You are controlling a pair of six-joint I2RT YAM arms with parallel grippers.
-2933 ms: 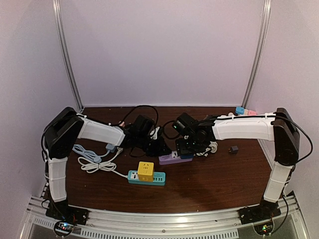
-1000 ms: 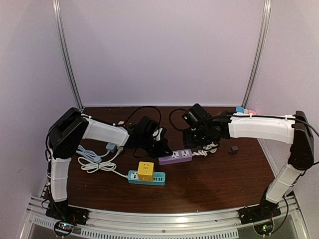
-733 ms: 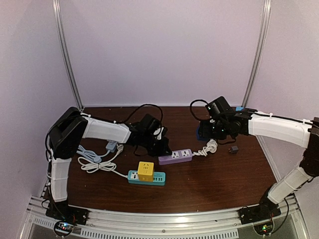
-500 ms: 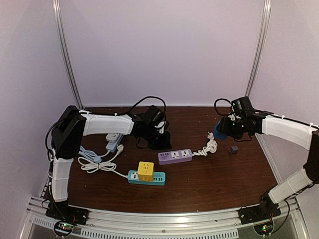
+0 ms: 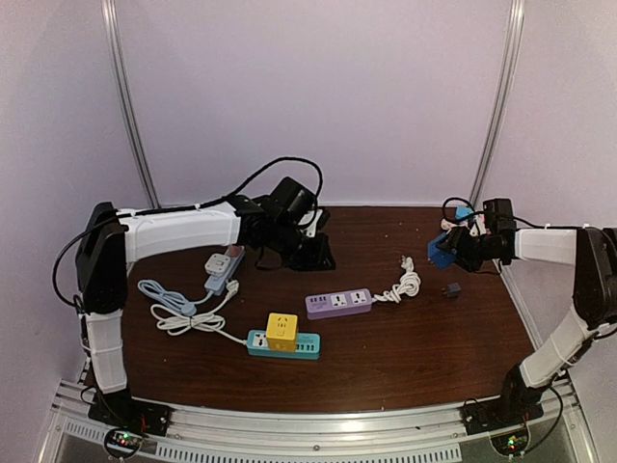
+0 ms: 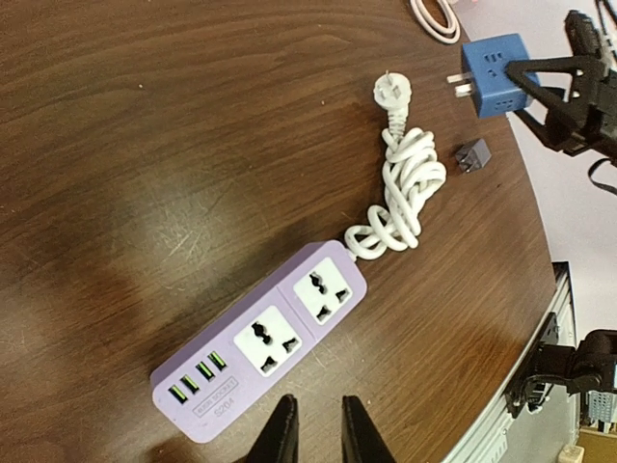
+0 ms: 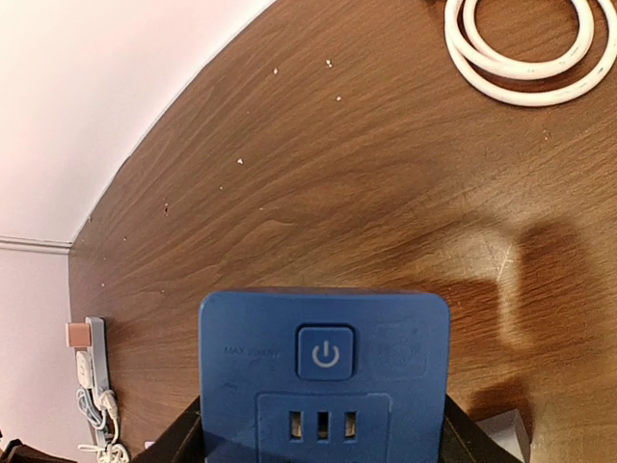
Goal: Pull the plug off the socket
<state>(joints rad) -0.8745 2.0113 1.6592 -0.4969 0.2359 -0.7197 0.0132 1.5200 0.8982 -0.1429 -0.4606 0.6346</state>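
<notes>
Clerk: Moved since the earlier top view: right claw (image 5: 455, 248), formerly over the purple strip (image 5: 339, 303), now well off to its right near the edge of the table (image 5: 405, 367); blue plug cube (image 5: 441, 255) gone with it. Left claw (image 6: 316, 439), formerly pressed at the strip's left end, now drawn back behind it.

Checker: Claw states?

Clerk: Right claw: clamped on the blue plug cube, a finger on each side, cube carried clear of the table. Left claw: fingers a narrow gap apart, nothing between them, hovering by the strip's edge in its own wrist view.

Checker: Item condition, working outward?

Clerk: Blue plug cube: prongs bare, pointing toward the strip, well apart from it. Purple strip: flat on the table, both large sockets empty. White cord (image 6: 400, 203): coiled at the strip's right end, its own plug lying loose beyond. Small dark adapter (image 6: 471, 155): loose, between cord and cube. Teal strip (image 5: 299, 345) with yellow cube (image 5: 281, 331): in front of the purple strip, neither arm near it.

Checker: Progress?

Clerk: Extraction judged complete. Outstanding, by my reckoning: set the cube down, release, retire both arms.
</notes>
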